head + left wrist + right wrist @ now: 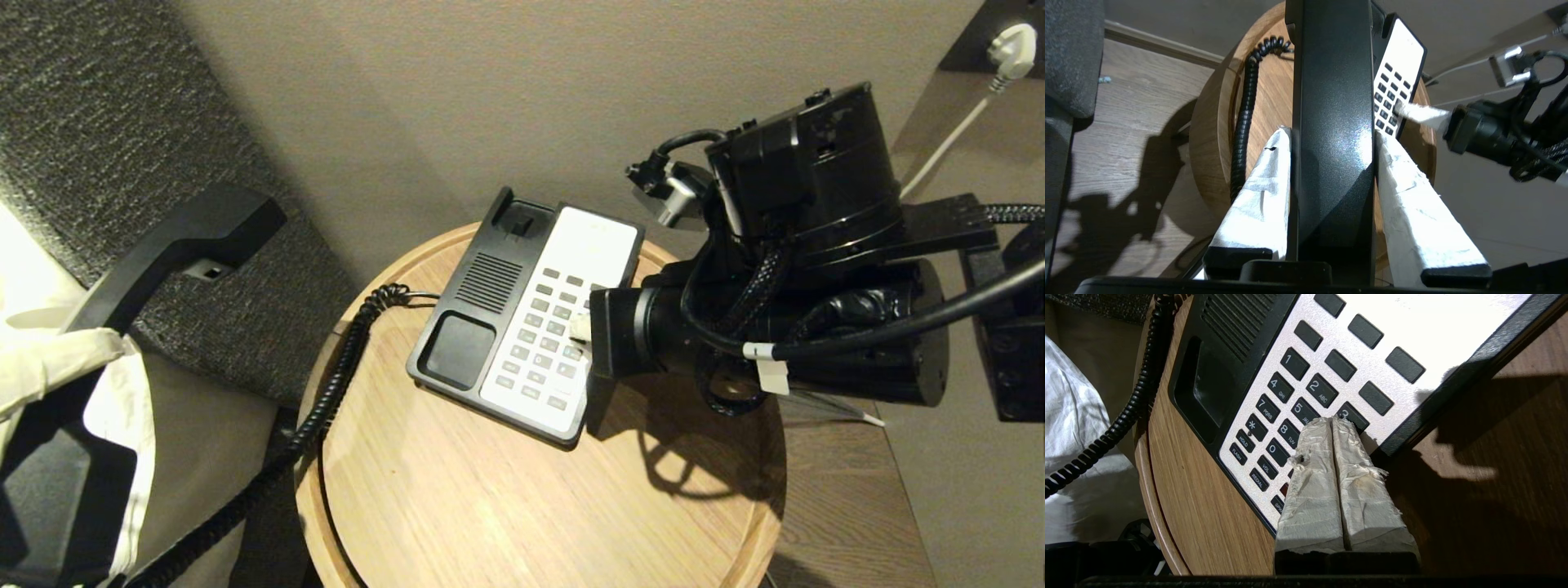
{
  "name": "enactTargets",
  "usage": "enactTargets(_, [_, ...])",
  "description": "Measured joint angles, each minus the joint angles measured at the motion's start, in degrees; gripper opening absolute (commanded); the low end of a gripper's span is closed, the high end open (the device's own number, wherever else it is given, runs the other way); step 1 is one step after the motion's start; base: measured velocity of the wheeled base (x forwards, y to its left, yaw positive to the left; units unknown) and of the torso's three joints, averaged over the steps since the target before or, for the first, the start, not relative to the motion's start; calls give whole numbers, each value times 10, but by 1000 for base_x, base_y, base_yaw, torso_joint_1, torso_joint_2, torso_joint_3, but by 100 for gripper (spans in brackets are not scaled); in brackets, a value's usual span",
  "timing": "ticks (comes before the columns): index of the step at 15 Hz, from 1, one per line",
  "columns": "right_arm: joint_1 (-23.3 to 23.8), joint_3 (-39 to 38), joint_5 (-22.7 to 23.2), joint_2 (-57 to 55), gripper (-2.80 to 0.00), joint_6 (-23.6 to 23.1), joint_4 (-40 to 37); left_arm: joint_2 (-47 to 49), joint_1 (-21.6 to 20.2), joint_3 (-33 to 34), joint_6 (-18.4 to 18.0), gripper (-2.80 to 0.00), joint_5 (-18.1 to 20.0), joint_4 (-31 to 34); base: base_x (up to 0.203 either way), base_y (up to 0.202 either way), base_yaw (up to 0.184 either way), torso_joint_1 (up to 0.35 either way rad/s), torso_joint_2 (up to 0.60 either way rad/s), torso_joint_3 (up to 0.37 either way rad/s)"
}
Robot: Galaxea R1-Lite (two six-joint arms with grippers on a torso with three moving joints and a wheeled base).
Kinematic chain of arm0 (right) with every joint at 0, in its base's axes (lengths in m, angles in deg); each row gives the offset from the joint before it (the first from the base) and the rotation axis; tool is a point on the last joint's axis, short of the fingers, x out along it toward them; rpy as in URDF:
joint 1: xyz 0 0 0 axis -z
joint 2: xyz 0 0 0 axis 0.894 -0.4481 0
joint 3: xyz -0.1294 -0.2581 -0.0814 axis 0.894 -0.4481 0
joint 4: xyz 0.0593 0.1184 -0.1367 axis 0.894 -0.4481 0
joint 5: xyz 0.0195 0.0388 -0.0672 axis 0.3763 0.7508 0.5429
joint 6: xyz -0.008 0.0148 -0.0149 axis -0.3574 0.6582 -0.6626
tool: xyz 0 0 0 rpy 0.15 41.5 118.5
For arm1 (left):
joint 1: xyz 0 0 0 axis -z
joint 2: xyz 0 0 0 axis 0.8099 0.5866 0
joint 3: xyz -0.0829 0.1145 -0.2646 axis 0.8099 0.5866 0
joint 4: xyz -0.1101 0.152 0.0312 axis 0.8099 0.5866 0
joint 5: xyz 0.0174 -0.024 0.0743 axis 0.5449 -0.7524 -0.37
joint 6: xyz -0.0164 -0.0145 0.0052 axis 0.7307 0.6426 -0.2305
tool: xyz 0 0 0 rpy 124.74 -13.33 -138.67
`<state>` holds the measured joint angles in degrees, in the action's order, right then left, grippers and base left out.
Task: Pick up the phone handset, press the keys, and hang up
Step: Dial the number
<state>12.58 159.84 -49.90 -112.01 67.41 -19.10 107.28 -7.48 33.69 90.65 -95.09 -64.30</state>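
The black phone handset [175, 245] hangs in the air left of the table, its coiled cord [343, 359] trailing down to the phone base [457, 347]. My left gripper [1332, 132] is shut on the handset [1331, 81], one white-wrapped finger pressed on each side. The handset cradle on the base lies bare. My right gripper [1331, 421] is shut, and its paired tips touch the keys [1290, 396] around the 6, just below the 3. From the head, that right gripper [580, 327] reaches in from the right over the keys [539, 343] on the white faceplate.
The phone stands on a round wooden table [490, 506] with a raised rim, against a beige wall. Grey upholstery [98, 122] rises at the left. A white plug and cable [1012, 41] sit at the far right.
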Motion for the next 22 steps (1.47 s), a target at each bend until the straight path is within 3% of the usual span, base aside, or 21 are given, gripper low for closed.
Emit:
enactTargets(7, [-2, -5, 2, 13, -280, 3, -1, -11, 0, 15, 0, -280, 0, -1, 0, 0, 0, 0, 0, 0])
enactTargets(11, [-21, -6, 18, 18, -280, 34, -4, -13, 0, 16, 0, -280, 0, -1, 0, 0, 0, 0, 0, 0])
enactTargets(22, [-25, -19, 14, 9, -280, 34, -1, -14, 0, 15, 0, -280, 0, -1, 0, 0, 0, 0, 0, 0])
